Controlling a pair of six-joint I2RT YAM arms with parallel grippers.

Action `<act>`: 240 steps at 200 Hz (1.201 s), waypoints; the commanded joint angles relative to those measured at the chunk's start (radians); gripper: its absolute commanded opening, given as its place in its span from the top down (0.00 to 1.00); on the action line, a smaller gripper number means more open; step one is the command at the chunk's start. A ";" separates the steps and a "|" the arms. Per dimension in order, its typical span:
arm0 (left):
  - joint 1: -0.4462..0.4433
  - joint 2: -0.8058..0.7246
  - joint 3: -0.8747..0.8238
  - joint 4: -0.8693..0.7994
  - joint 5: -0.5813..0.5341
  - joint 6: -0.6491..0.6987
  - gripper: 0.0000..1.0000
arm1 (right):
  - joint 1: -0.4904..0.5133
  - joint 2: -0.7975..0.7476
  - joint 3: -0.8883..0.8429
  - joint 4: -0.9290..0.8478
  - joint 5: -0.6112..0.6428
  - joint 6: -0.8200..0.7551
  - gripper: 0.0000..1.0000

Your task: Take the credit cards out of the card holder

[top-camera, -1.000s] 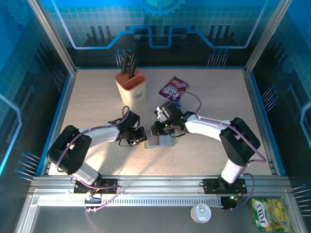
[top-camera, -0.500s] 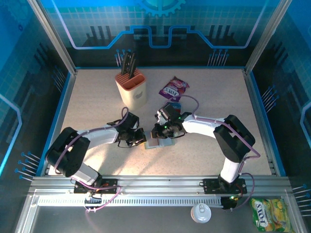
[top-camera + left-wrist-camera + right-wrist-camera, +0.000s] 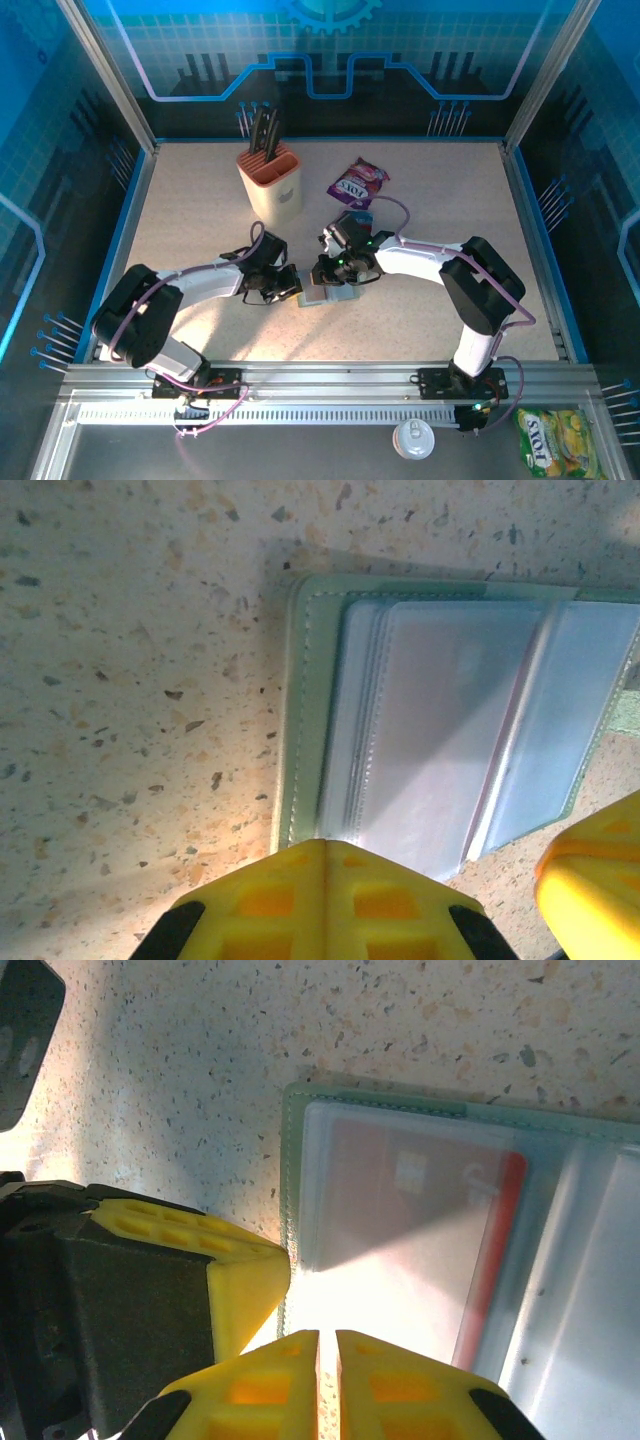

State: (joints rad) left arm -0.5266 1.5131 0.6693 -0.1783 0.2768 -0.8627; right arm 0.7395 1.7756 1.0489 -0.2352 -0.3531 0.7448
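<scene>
Now the card holder (image 3: 300, 700) lies open near the middle of the table, its long axis along the near edge. Your right claw (image 3: 327, 1370), pressed almost together, is at its rim, and the red credit card (image 3: 400, 1200) lies straight ahead in its sleeve. Your left claw (image 3: 325, 880), pressed together, is just beside. The card's writing is blurred; the purple packet (image 3: 358, 183) seems to read FOX'S.

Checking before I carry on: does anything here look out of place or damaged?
Nothing spilled or damaged. Only strays: a yellow snack packet and a white lid lie off the table, beyond its near rail.
</scene>
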 commanded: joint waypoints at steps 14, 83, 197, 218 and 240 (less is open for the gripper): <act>-0.006 0.026 -0.015 -0.027 -0.029 0.002 0.98 | 0.001 -0.002 0.016 -0.028 -0.014 0.011 0.86; -0.004 0.038 -0.027 0.014 -0.046 -0.001 0.98 | 0.000 0.024 0.033 -0.045 -0.020 0.020 0.76; -0.002 0.054 0.035 -0.038 -0.074 0.051 0.97 | -0.005 0.079 0.079 -0.033 -0.054 0.023 0.72; 0.001 0.062 0.051 -0.049 -0.077 0.063 0.97 | -0.006 0.079 0.082 -0.035 -0.049 0.023 0.72; 0.004 0.070 0.059 -0.052 -0.075 0.070 0.97 | -0.010 0.081 0.083 -0.039 -0.047 0.024 0.72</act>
State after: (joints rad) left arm -0.5266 1.5608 0.7033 -0.1871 0.2310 -0.8280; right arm 0.7383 1.8389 1.1076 -0.2535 -0.3836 0.7601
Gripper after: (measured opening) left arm 0.056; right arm 0.277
